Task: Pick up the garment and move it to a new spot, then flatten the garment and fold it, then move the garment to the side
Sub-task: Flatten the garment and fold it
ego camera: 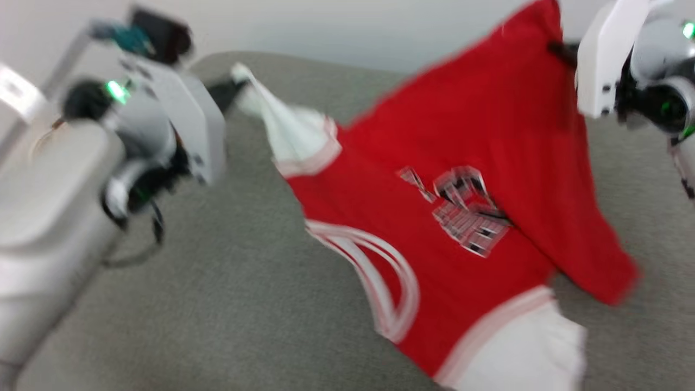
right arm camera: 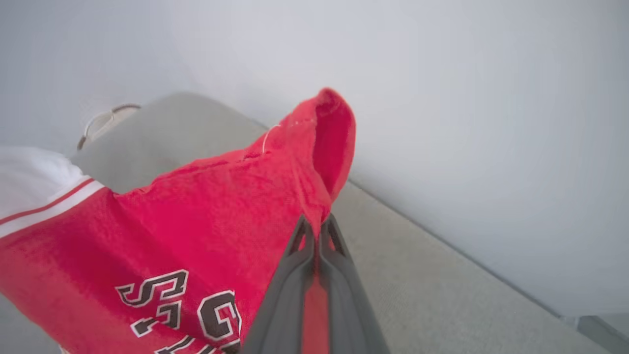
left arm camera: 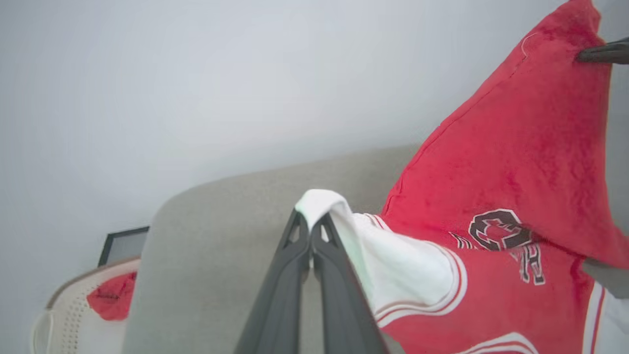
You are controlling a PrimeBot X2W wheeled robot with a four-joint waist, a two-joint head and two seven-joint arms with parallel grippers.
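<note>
- Hanging between the 2 tools, the garment point(ego camera: 450, 136) spans the air above the grey surface point(ego camera: 244, 282), with its chest graphic point(ego camera: 467, 212) facing the head camera.
- Left tool point(ego camera: 239, 86): its fingers are pressed together on the tip of a white sleeve point(ego camera: 296, 136). In the left wrist view the cloth folds over the fingertips.
- Right tool point(ego camera: 556, 50): it is clamped on a red corner of the body. In the right wrist view red cloth sits pinched between the fingers.
- Key relation: the held edge runs as 1 line from the left tool across to the right tool, which sits about as high and farther right. The rest drapes below that line, toward the robot.
- The other sleeve point(ego camera: 521, 353) hangs lowest; blur hides whether it touches the surface.
- Judgement: the pick-up looks done and the carry to a new spot is in hand. Neither arm is nearer, since both hold cloth.
- Laying it flat likely calls for keeping the 2 tools level with that line taut, so the drape lands first and spreads rather than bunches.
</note>
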